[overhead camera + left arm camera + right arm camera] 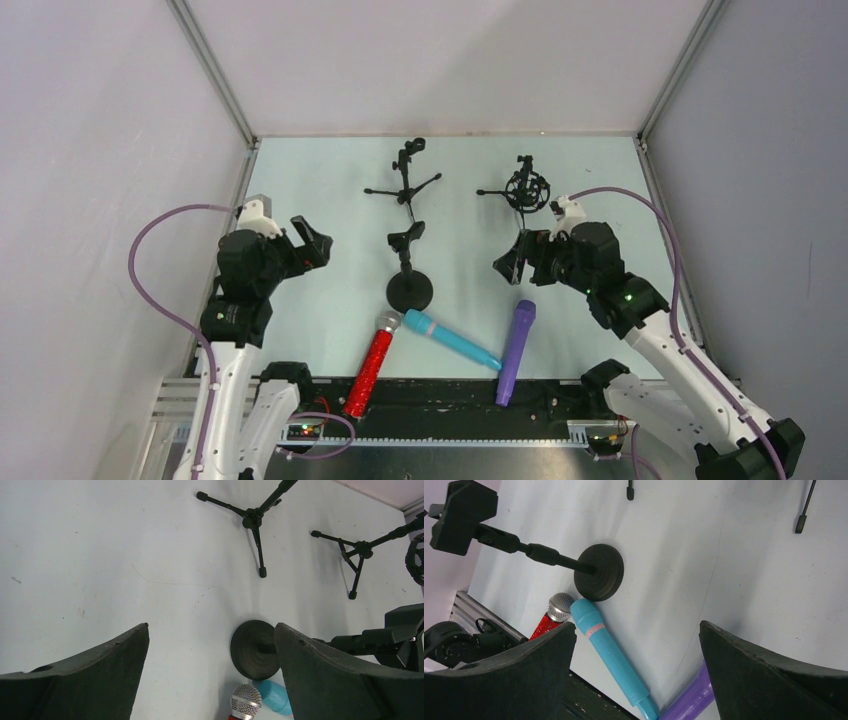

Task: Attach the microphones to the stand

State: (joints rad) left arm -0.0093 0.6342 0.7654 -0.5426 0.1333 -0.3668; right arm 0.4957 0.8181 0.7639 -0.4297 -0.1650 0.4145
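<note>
While the left tool [312, 243] and the right tool [512, 258] hang wide open over the tabletop [320, 180] with nothing in them, three mics lie flat near the arms. The red microphone [370, 372] points its silver head away, toward the round stand [409, 292]. The blue microphone [452, 340] starts beside that head and slants toward the right arm. The purple microphone [516, 350] lies almost straight, near to far.

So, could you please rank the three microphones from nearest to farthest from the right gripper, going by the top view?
1. The purple microphone, just nearward of the open right gripper.
2. The teal-blue microphone, further left, lying diagonally.
3. The red microphone, leftmost, its head near the round stand base.
</note>
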